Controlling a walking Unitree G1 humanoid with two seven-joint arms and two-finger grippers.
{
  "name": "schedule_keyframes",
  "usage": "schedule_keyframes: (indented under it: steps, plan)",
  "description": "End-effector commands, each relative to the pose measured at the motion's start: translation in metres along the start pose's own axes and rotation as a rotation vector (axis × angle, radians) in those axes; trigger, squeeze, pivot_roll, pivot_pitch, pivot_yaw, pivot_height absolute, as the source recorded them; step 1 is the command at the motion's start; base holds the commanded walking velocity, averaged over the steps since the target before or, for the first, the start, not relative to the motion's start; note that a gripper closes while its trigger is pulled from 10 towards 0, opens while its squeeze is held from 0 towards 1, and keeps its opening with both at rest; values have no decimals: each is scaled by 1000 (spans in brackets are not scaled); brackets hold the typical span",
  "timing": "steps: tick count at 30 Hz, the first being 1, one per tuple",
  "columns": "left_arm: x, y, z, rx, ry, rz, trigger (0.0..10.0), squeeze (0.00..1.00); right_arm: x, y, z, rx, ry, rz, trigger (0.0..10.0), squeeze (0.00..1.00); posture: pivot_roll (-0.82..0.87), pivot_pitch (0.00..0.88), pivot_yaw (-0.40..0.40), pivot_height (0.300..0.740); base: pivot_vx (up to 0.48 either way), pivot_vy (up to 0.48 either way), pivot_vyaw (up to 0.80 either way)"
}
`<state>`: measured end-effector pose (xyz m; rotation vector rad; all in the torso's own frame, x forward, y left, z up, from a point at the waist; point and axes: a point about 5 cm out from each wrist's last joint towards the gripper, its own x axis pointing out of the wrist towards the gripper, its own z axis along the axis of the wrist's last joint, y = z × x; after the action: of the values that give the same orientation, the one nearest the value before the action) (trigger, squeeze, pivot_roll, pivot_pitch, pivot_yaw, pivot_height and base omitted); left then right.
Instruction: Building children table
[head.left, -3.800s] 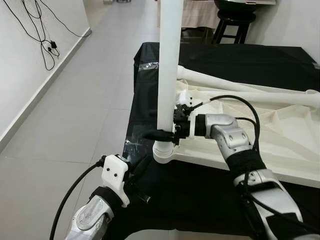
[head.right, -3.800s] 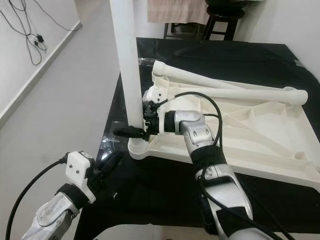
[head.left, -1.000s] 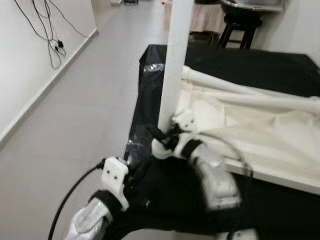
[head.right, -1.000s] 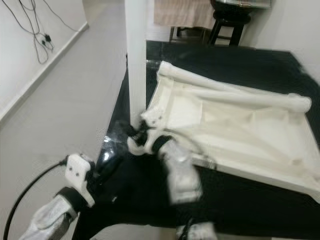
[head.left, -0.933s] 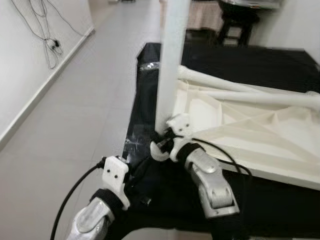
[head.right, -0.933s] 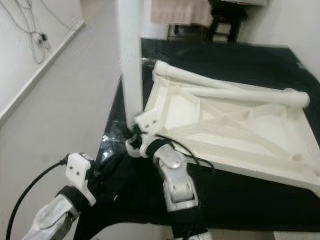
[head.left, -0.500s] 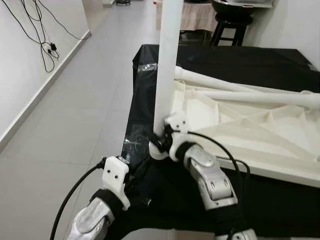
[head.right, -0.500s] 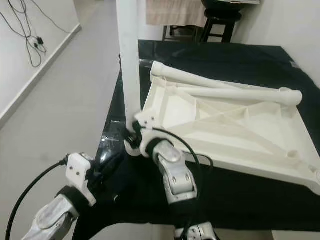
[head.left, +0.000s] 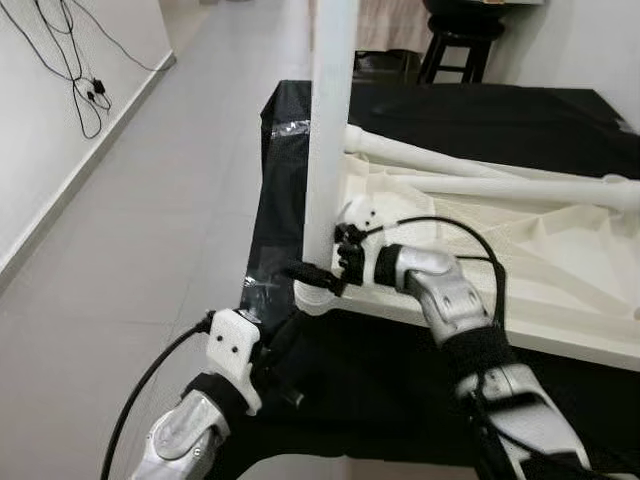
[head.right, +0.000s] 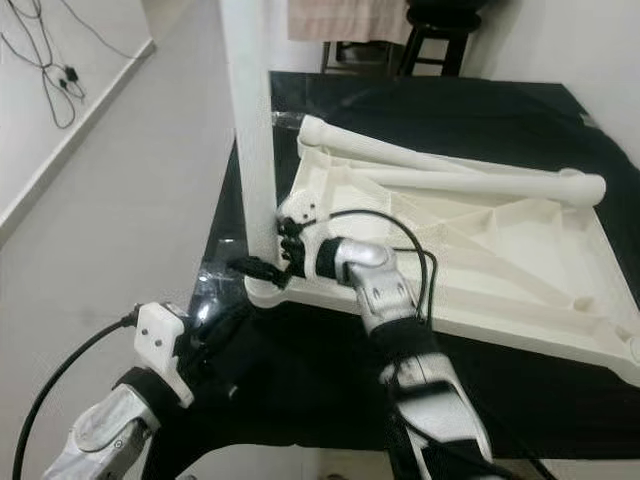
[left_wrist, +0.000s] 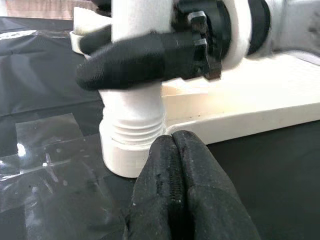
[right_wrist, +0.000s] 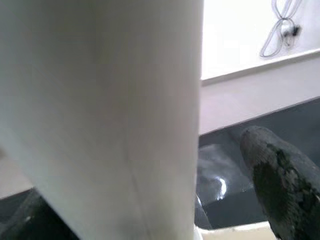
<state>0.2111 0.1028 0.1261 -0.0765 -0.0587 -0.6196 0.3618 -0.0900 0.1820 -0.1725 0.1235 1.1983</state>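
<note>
Covering most of the scene is a black-draped work table (head.left: 420, 110), running from about 12 o'clock down to 6 o'clock in the head views. Lying on it toward 3 o'clock is the upturned white children's tabletop (head.right: 500, 250), ribbed underside facing up, with two loose white legs (head.right: 470, 182) resting across its far part. At the tabletop's near-left corner, around 9 o'clock from its middle, a white upright leg (head.left: 330, 130) stands in a threaded corner socket (left_wrist: 131, 145).

The right arm (head.left: 450, 310) reaches in from 5 o'clock, and the right gripper (head.left: 320, 272) straddles the base of the upright leg just above the socket: one black finger (left_wrist: 135, 60) lies across the front of the leg, another finger (right_wrist: 282, 175) shows on its other side, so the pincer is open around the leg.

The left gripper (left_wrist: 172, 195) sits low at 7 o'clock, just beside the table's near edge and near the socket, its two fingers pressed together with nothing between them. A clear plastic sheet (left_wrist: 45, 155) lies flat on the black cloth beside the socket. A black cable (head.left: 140, 390) trails from the left wrist.
</note>
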Motion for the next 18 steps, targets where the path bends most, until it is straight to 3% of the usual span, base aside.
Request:
schedule_keyframes:
  steps: [1,3,4,5,10,13,14,18]
  plan:
    - [-1,-1,-4,-1,22,0,10000,0,3,1,2,-8,-2,36,10000,0,72,90,-55,740,0,0,0]
    - [-1,-1,-4,0,22,0,10000,0,3,-2,5,-3,-2,42,10000,0,72,90,-55,740,0,0,0]
    - [-1,-1,-4,0,22,1,10000,0,2,-6,6,6,-7,29,549,0,74,87,-57,740,0,0,0]
    - [-1,-1,-4,0,22,2,10000,0,2,-9,6,10,-9,15,0,0,76,87,-58,740,0,0,0]
    - [-1,0,-4,-1,21,2,10000,0,-2,-11,4,10,-28,0,0,0,71,89,-54,740,0,0,0]
    - [-1,-1,-4,-4,21,-2,10000,0,-10,-14,2,6,-55,-23,0,0,68,93,-53,740,0,0,0]
    - [-1,-2,-4,-7,21,-4,10000,0,-21,-17,-2,5,-72,-89,0,0,68,93,-53,740,0,0,0]
    - [-1,-2,-4,-7,21,-5,10000,0,-24,-19,-3,5,-76,-104,0,0,68,93,-53,740,0,0,0]
